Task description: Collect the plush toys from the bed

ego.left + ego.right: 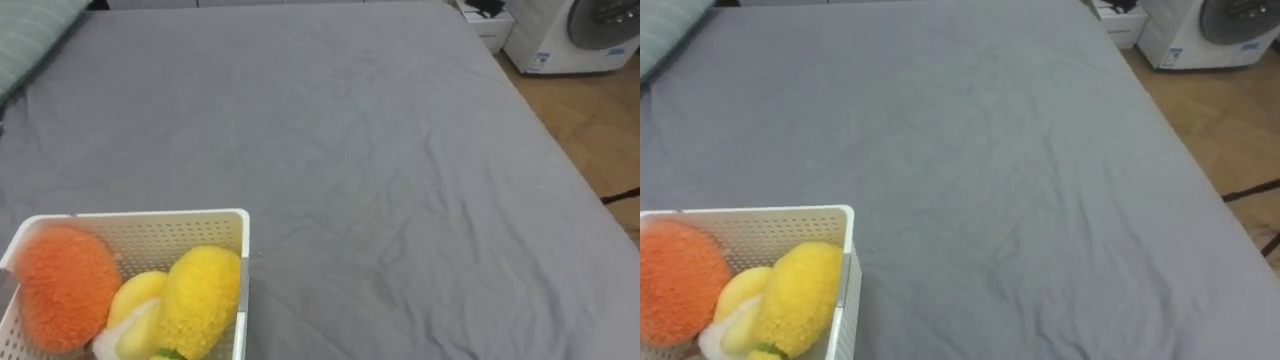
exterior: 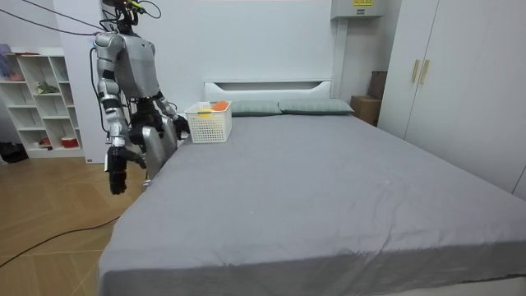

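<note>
Wrinkled grey bedsheet (image 1: 400, 180) bears a perforated white basket (image 1: 140, 214) of fuzzy toys (image 1: 200, 295).

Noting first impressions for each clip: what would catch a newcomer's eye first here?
The bright orange toy and the yellow toys stand out first, packed into a white basket at the near left of the wide grey bed. In the room view the robot stands at the bed's side by the basket, its right hand hanging low.
</note>
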Controlling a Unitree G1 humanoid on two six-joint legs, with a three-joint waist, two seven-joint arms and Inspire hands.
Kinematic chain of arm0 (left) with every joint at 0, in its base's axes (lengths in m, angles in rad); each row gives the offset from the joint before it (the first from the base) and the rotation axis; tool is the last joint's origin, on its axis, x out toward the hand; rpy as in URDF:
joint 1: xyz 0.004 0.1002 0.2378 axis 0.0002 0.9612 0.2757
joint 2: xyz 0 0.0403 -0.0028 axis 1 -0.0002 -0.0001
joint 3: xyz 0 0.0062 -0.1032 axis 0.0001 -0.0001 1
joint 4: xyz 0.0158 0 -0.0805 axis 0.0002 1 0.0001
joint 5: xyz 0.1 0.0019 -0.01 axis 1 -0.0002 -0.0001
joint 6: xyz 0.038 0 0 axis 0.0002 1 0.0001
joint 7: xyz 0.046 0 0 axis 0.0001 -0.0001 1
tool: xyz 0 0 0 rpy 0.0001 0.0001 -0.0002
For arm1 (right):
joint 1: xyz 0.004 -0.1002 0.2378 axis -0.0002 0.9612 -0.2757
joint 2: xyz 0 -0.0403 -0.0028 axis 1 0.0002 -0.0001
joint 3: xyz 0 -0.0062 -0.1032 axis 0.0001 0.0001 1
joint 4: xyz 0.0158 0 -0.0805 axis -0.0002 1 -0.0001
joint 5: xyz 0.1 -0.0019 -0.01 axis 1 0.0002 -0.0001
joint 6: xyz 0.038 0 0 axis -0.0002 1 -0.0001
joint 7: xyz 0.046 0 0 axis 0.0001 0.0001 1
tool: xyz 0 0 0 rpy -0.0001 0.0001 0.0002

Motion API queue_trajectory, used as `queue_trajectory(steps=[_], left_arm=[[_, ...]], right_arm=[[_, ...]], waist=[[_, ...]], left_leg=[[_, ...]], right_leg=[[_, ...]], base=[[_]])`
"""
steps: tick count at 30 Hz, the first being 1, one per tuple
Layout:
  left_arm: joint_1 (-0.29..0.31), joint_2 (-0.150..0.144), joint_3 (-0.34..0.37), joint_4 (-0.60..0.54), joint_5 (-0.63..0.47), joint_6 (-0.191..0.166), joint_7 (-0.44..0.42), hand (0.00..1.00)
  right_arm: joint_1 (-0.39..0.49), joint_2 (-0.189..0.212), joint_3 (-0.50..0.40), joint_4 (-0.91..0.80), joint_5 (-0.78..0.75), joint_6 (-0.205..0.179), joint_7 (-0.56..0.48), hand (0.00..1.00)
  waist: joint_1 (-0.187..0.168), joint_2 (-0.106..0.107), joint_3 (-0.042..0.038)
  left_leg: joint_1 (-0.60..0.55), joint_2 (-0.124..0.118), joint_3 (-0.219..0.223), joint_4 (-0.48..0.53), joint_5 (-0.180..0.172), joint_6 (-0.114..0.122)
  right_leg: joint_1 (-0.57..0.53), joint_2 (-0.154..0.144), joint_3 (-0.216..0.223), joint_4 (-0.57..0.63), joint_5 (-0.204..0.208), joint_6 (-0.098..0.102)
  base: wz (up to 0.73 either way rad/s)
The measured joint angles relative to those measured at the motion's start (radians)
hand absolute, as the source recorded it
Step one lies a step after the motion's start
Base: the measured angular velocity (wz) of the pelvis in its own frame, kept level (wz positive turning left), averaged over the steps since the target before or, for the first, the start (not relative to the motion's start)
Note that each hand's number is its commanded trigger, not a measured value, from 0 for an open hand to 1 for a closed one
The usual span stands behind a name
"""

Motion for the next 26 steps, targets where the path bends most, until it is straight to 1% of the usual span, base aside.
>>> queue_trajectory(steps=[2,3,4,6,7,8,9,11,12,13,14,15,17,18,20,22,23,25,26], left_arm=[[0.001,-0.001,0.011,0.006,-0.001,0.003,-0.017,0.0],[0.001,0.0,0.015,0.005,-0.004,0.003,-0.022,0.0],[-0.001,0.0,0.027,0.006,-0.006,0.004,-0.033,0.0],[0.006,-0.001,0.042,0.01,-0.008,0.004,-0.038,0.0],[0.005,-0.001,0.048,0.011,-0.009,0.005,-0.042,0.0],[0.0,-0.001,0.048,0.011,-0.009,0.006,-0.045,0.0],[-0.002,-0.002,0.047,0.011,-0.009,0.008,-0.046,0.0],[-0.009,-0.004,0.049,0.008,-0.005,0.02,-0.052,0.0],[-0.009,-0.004,0.048,0.004,-0.005,0.025,-0.053,0.0],[-0.01,-0.004,0.048,0.002,-0.009,0.033,-0.055,0.0],[-0.01,-0.005,0.046,0.002,-0.008,0.035,-0.054,0.0],[-0.011,-0.006,0.047,0.002,-0.007,0.036,-0.053,0.0],[-0.022,-0.007,0.046,0.008,-0.008,0.036,-0.049,0.0],[-0.025,-0.006,0.038,0.009,-0.008,0.035,-0.048,0.0],[-0.026,-0.004,0.007,0.011,-0.008,0.035,-0.03,0.0],[-0.029,-0.004,0.004,0.011,0.002,0.034,-0.028,0.0],[-0.033,-0.004,0.0,0.012,-0.001,0.034,-0.028,0.0],[-0.036,-0.005,-0.008,0.011,-0.007,0.034,-0.024,0.0],[-0.035,-0.005,-0.012,0.011,-0.008,0.034,-0.022,0.0]], right_arm=[[-0.004,0.0,-0.006,0.076,0.007,0.007,0.018,0.0],[-0.004,0.0,-0.006,0.09,0.01,0.016,0.027,0.0],[-0.01,0.0,-0.007,0.123,0.019,0.028,0.054,0.0],[-0.019,0.001,-0.006,0.192,0.011,0.045,0.109,0.0],[-0.024,0.004,-0.002,0.224,0.005,0.064,0.142,0.0],[-0.024,0.007,0.017,0.231,-0.013,0.084,0.166,0.0],[-0.022,0.008,0.02,0.233,-0.03,0.094,0.182,0.0],[-0.023,0.008,0.055,0.242,-0.138,0.117,0.238,0.0],[-0.024,0.007,0.057,0.249,-0.171,0.123,0.247,0.0],[-0.032,0.007,0.077,0.252,-0.242,0.131,0.258,0.0],[-0.041,0.007,0.107,0.253,-0.314,0.132,0.268,0.0],[-0.053,0.007,0.122,0.253,-0.352,0.134,0.272,0.0],[-0.073,0.007,0.167,0.255,-0.5,0.144,0.276,0.0],[-0.078,0.006,0.183,0.254,-0.539,0.144,0.275,0.0],[-0.102,-0.007,0.23,0.251,-0.656,0.14,0.269,0.0],[-0.123,-0.016,0.26,0.249,-0.725,0.14,0.264,0.0],[-0.136,-0.021,0.283,0.243,-0.766,0.138,0.258,0.0],[-0.158,-0.027,0.321,0.242,-0.836,0.138,0.243,0.0],[-0.167,-0.027,0.338,0.242,-0.866,0.141,0.229,0.0]], waist=[[-0.009,-0.002,-0.0006],[-0.01,-0.006,-0.0035],[-0.011,-0.009,-0.0056],[-0.01,-0.01,-0.0068],[-0.009,-0.008,-0.0073],[-0.01,-0.011,-0.0097],[-0.011,-0.01,-0.0097],[-0.008,-0.007,-0.0096],[-0.008,-0.007,-0.0095],[-0.004,-0.007,-0.0087],[-0.001,-0.003,-0.0059],[0.002,-0.003,-0.0059],[0.022,-0.001,-0.0041],[0.025,0.001,-0.0031],[0.043,0.002,-0.0025],[0.057,0.002,-0.0018],[0.072,0.003,-0.0012],[0.086,0.002,-0.0008],[0.099,0.001,-0.0004]], left_leg=[[0.005,-0.002,-0.009,0.001,-0.003,-0.005],[0.005,-0.002,-0.011,0.001,-0.003,-0.005],[0.005,-0.003,-0.012,0.0,-0.003,-0.005],[0.008,-0.003,-0.012,0.0,-0.002,-0.003],[0.01,-0.002,-0.012,0.0,-0.004,-0.005],[0.01,-0.002,-0.012,0.0,-0.005,-0.005],[0.01,-0.002,-0.012,-0.001,-0.005,-0.004],[0.01,-0.003,-0.014,0.001,-0.005,-0.004],[0.011,-0.003,-0.014,0.001,-0.005,-0.004],[0.016,-0.002,-0.014,-0.001,-0.005,-0.004],[0.025,-0.002,-0.014,-0.002,-0.006,-0.006],[0.026,-0.002,-0.014,-0.003,-0.006,-0.006],[0.028,-0.001,-0.014,-0.005,-0.007,-0.007],[0.027,-0.001,-0.014,-0.005,-0.007,-0.007],[0.031,0.0,-0.015,-0.005,-0.009,-0.008],[0.031,0.001,-0.015,-0.005,-0.009,-0.008],[0.032,0.002,-0.011,-0.006,-0.01,-0.009],[0.032,0.003,-0.009,-0.006,-0.01,-0.01],[0.032,0.002,-0.009,-0.006,-0.011,-0.011]], right_leg=[[-0.002,-0.003,-0.006,0.002,-0.015,0.003],[-0.003,-0.004,-0.009,0.005,-0.018,0.003],[-0.004,-0.005,-0.011,0.007,-0.019,0.001],[-0.001,-0.004,-0.01,0.008,-0.019,0.0],[0.0,-0.004,-0.011,0.013,-0.02,-0.002],[0.0,-0.005,-0.012,0.015,-0.021,-0.002],[0.002,-0.005,-0.016,0.014,-0.021,-0.002],[0.007,-0.006,-0.024,0.015,-0.021,-0.002],[0.008,-0.006,-0.025,0.014,-0.021,-0.002],[0.008,-0.005,-0.025,0.012,-0.021,-0.002],[0.009,-0.005,-0.024,0.012,-0.022,-0.003],[0.009,-0.004,-0.024,0.012,-0.023,-0.003],[0.015,-0.003,-0.023,0.0,-0.023,-0.004],[0.019,-0.002,-0.023,-0.004,-0.023,-0.004],[0.024,-0.001,-0.021,-0.004,-0.023,-0.004],[0.023,0.0,-0.021,-0.004,-0.023,-0.004],[0.022,0.003,-0.012,-0.004,-0.023,-0.005],[0.023,0.004,-0.011,-0.003,-0.022,-0.005],[0.024,0.005,-0.011,-0.004,-0.022,-0.006]], base=[[0.1],[0.09],[0.03],[0.0],[0.0],[0.0],[0.04],[0.05],[0.0],[0.0],[-0.03],[-0.04],[0.0],[0.0],[0.0],[-0.02],[-0.07],[-0.03],[0.0]])
